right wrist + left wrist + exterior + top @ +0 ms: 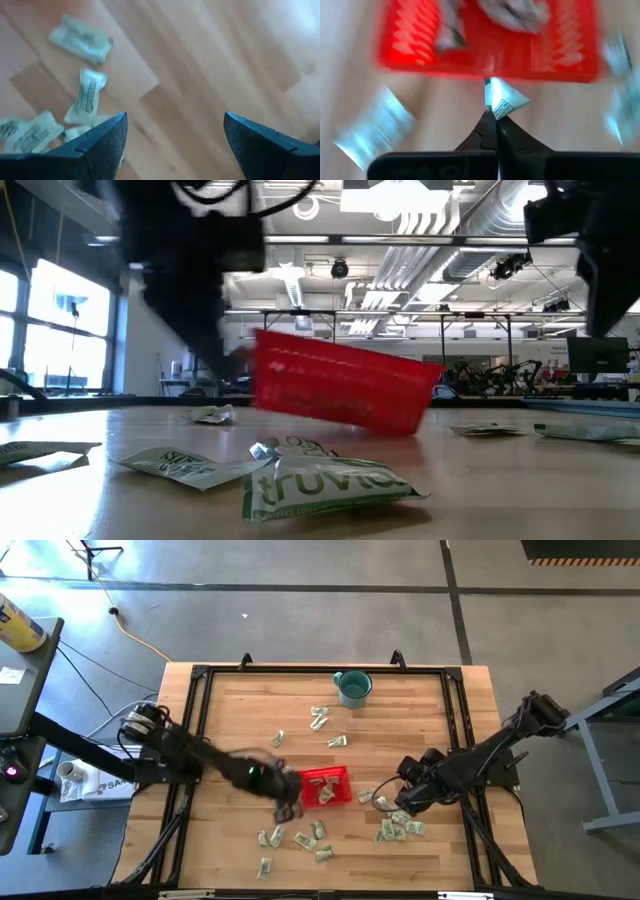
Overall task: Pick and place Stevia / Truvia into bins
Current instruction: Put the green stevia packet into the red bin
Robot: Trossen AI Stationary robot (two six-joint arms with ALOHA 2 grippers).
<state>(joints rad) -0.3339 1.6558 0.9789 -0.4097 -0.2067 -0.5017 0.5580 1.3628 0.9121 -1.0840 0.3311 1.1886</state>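
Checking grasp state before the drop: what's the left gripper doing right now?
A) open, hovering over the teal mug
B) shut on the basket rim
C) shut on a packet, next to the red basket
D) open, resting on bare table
C: in the left wrist view the left gripper is pinched shut on a packet, just short of the red basket.

Red mesh basket (325, 786) is sitting tilted at mid-table, already holding packets (count unclear). Green-printed packets (300, 838) are lying scattered below it, lower right and above.
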